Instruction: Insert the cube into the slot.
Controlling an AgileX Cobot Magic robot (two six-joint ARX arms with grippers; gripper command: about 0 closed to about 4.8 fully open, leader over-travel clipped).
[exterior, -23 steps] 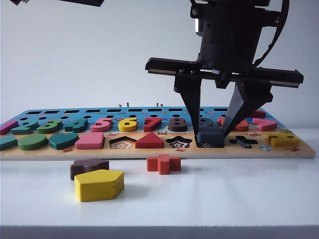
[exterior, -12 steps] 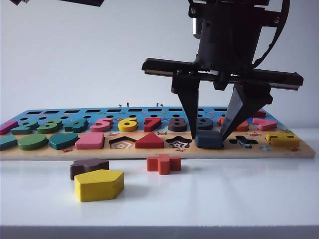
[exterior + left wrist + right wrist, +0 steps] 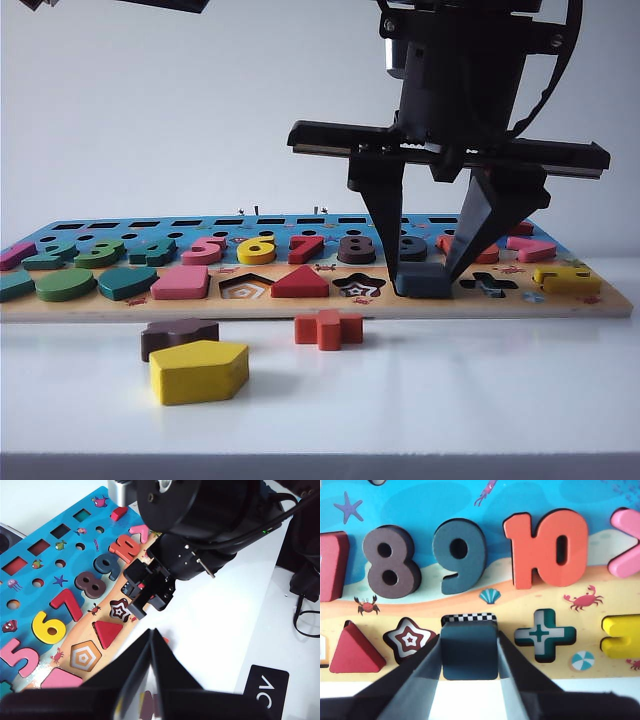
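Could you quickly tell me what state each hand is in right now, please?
Left hand: shut, holding nothing, raised beside the board.
Right hand: shut on the cube, which sits partly over the slot.

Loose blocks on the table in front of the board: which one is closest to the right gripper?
The orange plus block. It lies just left of the right gripper, which holds the cube; the brown block and yellow pentagon lie farther left.

Right gripper (image 3: 421, 275) points down w/ black fingers (image 3: 417, 677) clamped either side of flat navy-blue wooden square cube (image 3: 469, 650). Left gripper (image 3: 150, 645) fingertips pressed together, holding nothing.
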